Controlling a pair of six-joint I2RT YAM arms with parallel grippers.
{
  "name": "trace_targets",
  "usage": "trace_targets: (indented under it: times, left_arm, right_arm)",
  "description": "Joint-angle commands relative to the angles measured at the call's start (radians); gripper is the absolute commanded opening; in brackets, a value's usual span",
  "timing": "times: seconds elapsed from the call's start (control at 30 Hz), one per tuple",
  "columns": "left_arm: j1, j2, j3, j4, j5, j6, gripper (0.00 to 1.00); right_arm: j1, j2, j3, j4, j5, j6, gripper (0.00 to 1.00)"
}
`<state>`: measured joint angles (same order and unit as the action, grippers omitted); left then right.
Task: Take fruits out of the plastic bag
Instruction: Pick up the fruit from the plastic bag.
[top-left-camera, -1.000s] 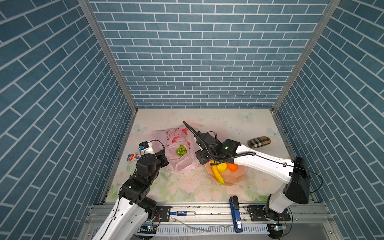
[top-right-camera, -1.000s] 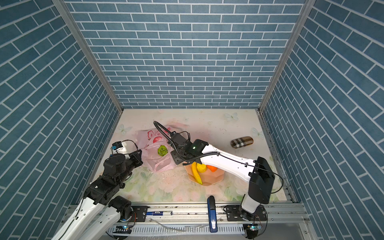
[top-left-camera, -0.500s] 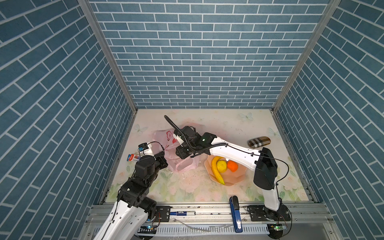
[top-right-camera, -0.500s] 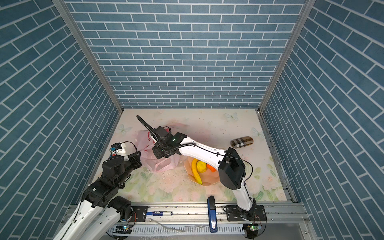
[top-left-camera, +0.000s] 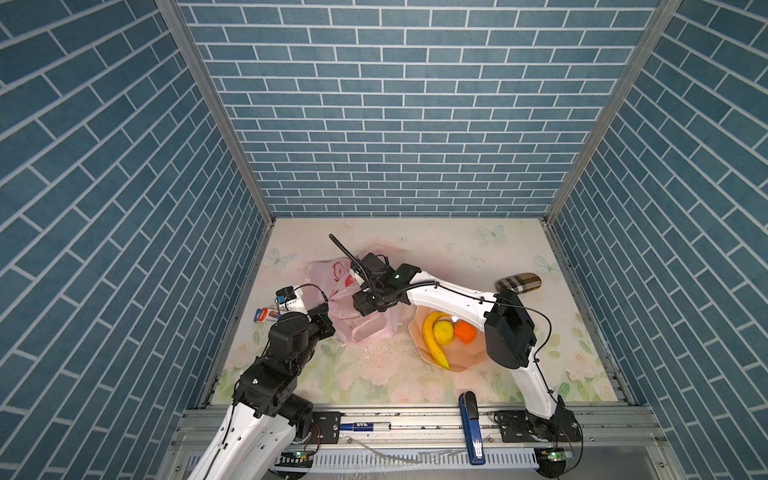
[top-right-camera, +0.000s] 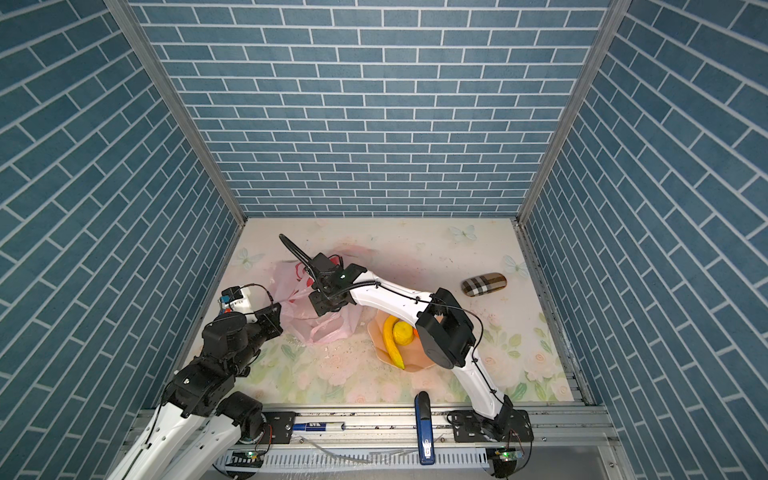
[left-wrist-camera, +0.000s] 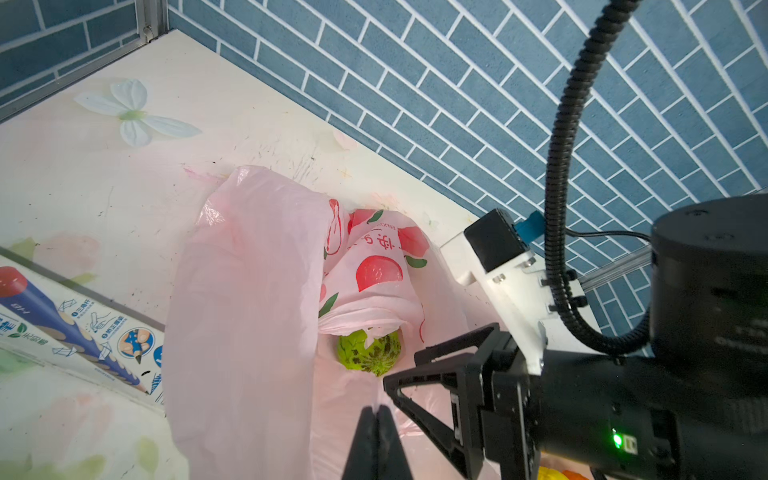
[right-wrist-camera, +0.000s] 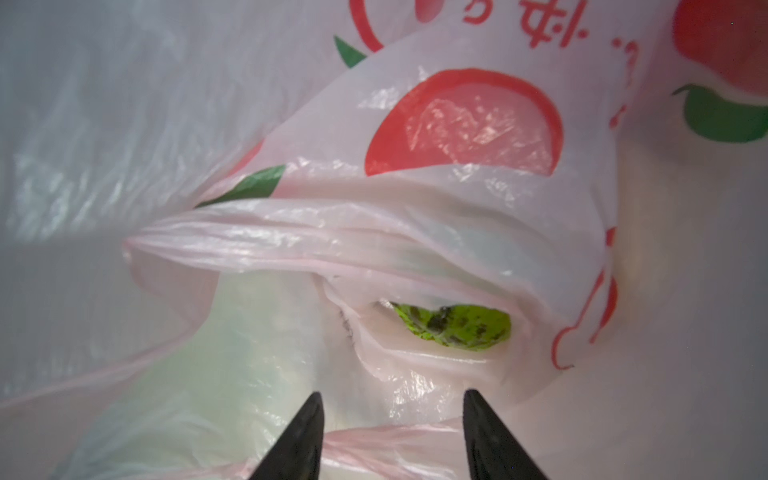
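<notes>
1. Pale-pink, crinkly, translucent plastic bag (top-left-camera: 332, 276) with red fruit prints: slumped on the floral tabletop (top-left-camera: 374, 374) toward the robot's left, mouth gaping.
2. Left gripper (left-wrist-camera: 376, 415): clamped tight at the bag's near edge, apparently pinching its film, the pinch itself out of sight.
3. Right gripper (right-wrist-camera: 392, 419): fingers parted, set inside the bag's mouth, nothing clasped.
4. Green bumpy round fruit (right-wrist-camera: 453, 326): inside the bag, half under a rolled fold, just ahead of the right gripper's tips.
5. Peach petal-edged bowl (top-left-camera: 465, 365): just beside the bag on the robot's right, holding a yellow banana (top-left-camera: 432, 340), a yellow lemon (top-left-camera: 443, 332) and a small orange (top-left-camera: 464, 332).
6. Plaid oblong case (top-left-camera: 518, 283): well apart from the bag, near the right wall.
</notes>
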<state>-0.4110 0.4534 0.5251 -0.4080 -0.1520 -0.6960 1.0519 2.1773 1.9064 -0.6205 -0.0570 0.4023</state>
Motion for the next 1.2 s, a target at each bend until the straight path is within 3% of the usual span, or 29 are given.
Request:
trace_targets:
  times: [0.0, 1.17]
  left_arm:
    - [0.001, -0.017, 0.009, -0.026, 0.006, 0.018, 0.00]
    - [0.001, 0.003, -0.042, 0.067, 0.098, -0.031, 0.00]
  right_arm:
    - [-0.011, 0.036, 0.063, -0.019, 0.020, -0.020, 0.57]
    - [-0.015, 0.116, 0.165, -0.042, -0.004, -0.022, 0.60]
